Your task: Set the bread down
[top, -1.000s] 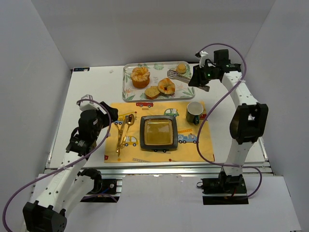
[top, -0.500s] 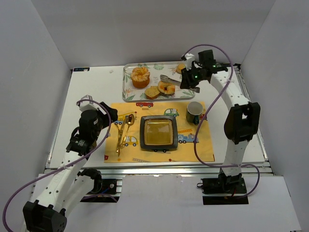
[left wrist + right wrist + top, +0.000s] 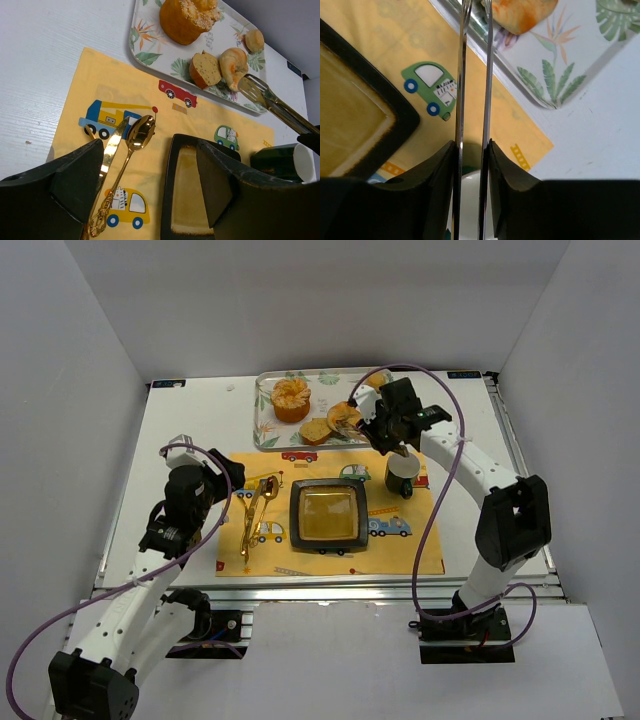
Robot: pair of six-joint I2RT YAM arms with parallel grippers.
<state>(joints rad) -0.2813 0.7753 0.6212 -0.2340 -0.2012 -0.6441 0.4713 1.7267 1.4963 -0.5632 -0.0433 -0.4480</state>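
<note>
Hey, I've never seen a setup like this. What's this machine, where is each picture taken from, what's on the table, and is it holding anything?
These are two robot arms bolted at the near edge of a table. The wide picture looks down from above; the other two come from a camera on each wrist. On a yellow placemat lie a dark square plate, a green mug and a gold spoon. Behind it, a tray holds pieces of bread. The right gripper is shut on metal tongs, whose tips reach a bun on the tray; whether they pinch it I cannot tell. The left gripper hangs open, holding nothing.
</note>
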